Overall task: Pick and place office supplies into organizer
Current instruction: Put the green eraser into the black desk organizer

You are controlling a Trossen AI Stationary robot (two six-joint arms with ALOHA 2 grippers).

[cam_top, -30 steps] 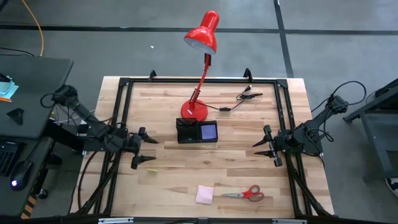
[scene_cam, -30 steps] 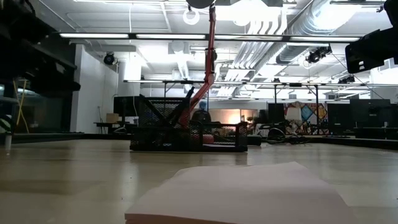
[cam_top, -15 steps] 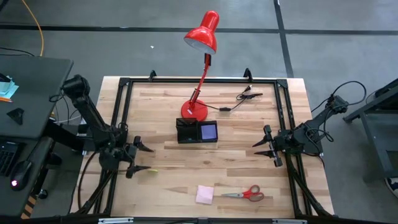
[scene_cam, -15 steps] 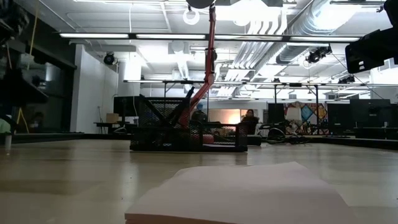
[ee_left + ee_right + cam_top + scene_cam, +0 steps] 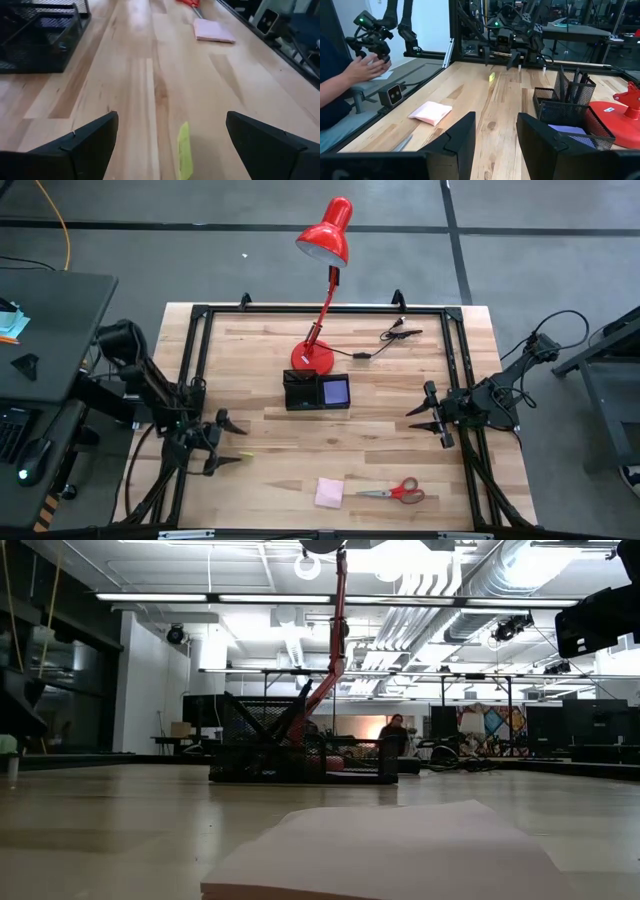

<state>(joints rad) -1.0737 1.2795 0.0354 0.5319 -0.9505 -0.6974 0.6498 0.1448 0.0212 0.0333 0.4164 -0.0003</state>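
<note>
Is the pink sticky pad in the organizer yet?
No. In the high view the pink sticky pad lies on the bare table near the scissors, well apart from the organizer.

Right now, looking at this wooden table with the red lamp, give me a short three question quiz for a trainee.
1. True or false: the purple square sticky-note pad already lies in the black mesh organizer.
2. Which lies nearer the pink square sticky-note pad: (a) the red-handled scissors, (b) the red desk lamp, or (c) the black cable with clips?
3. Fill in: the small yellow-green strip lies on the wood between the open fingers of the ___ gripper.

Key: 1 true; 2 a; 3 left. The right gripper waits, open, at the table's right edge.
</note>
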